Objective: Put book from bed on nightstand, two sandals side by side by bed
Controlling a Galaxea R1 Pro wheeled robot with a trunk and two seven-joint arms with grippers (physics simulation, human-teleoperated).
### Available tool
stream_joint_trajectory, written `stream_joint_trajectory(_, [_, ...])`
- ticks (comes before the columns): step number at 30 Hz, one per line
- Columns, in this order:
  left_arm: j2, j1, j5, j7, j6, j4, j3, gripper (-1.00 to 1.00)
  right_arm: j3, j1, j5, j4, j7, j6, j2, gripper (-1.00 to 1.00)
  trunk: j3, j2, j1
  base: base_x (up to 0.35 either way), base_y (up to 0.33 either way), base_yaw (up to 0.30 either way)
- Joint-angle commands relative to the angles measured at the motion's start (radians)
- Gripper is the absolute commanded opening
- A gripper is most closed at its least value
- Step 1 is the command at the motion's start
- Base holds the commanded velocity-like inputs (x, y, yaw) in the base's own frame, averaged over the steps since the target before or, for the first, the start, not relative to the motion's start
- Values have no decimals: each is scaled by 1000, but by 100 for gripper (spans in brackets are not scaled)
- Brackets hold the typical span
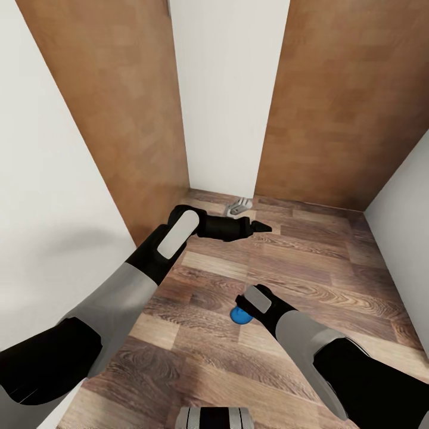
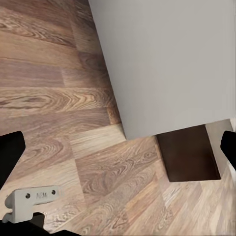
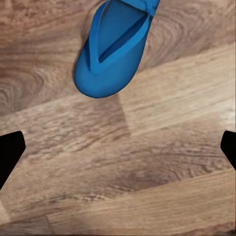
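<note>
1. Setting: the head view looks down on a wood-plank floor (image 1: 310,268). Two brown wooden door panels stand ahead, one at 11 o'clock (image 1: 119,107) and one at 1 o'clock (image 1: 351,101), with a white wall strip (image 1: 229,89) between them. White walls close the passage at 9 o'clock and 3 o'clock.

2. Left arm: it reaches forward from 8 o'clock toward centre. The left gripper (image 1: 260,227) sits just above centre, tip pointing to 3 o'clock. From this view the fingers appear close together. In the left wrist view, however, dark finger edges (image 2: 10,152) show at opposite borders of the frame, well apart, so the pincer reads as wide and holds nothing.

3. Wrist fitting: a small grey metal bracket (image 1: 239,206) is part of the left wrist, at 12 o'clock from the left gripper. It also appears in the left wrist view (image 2: 30,200).

4. Right arm: it enters from 5 o'clock, wrist bent downward over the floor. The right gripper (image 3: 118,147) is spread wide, fingertips at opposite frame edges, empty.

5. Task item: one blue sandal (image 3: 114,46) lies flat on the floor beneath the right wrist, not touching the fingers. In the head view a blue portion (image 1: 239,316) shows beside the wrist, just below centre.
</note>
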State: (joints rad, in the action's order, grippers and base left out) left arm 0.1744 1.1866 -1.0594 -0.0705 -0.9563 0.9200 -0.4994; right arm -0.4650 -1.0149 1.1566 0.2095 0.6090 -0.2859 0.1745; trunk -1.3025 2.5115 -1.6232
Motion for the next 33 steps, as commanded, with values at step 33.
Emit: stream_joint_trajectory(33, [0, 0, 7, -65, -2, 33, -9, 100, 49, -1, 125, 2, 101, 86, 0, 100, -12, 1, -1, 0, 0, 0])
